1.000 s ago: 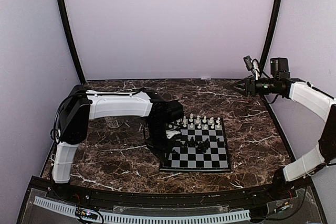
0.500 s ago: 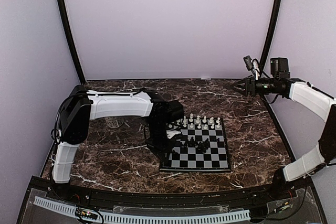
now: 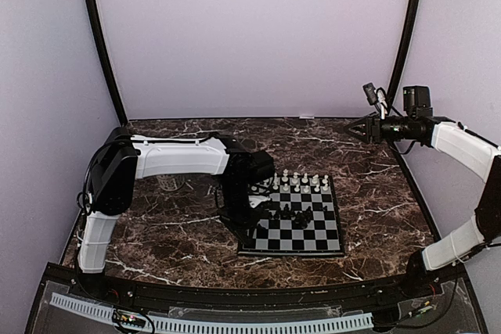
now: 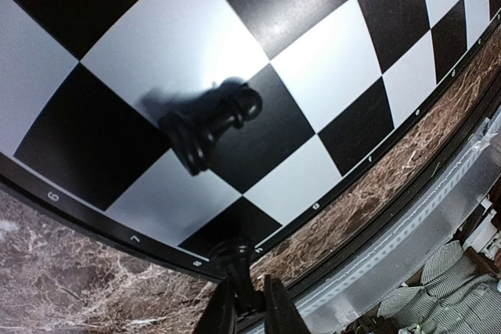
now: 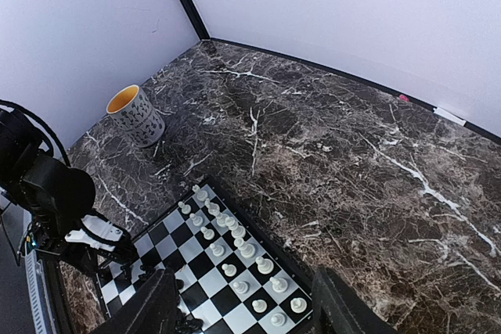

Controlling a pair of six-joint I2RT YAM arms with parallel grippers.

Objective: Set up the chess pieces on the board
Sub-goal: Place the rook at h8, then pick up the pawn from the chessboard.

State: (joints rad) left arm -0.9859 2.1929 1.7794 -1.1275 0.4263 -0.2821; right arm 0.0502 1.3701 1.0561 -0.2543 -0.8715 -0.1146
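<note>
Left gripper: fingers pressed on the stem of a black piece, its base at the rim of the board; whether it touches cannot be told.
Black pawn: on a dark square just beyond the fingers, apart from them.
Board, centre: cluster of black pieces. Far edge: two rows of white pieces.
Mug: upright left of the board, orange inside; contents cannot be told.
Right gripper: raised at far right, fingers spread.
Change since a second ago: none visible.
</note>
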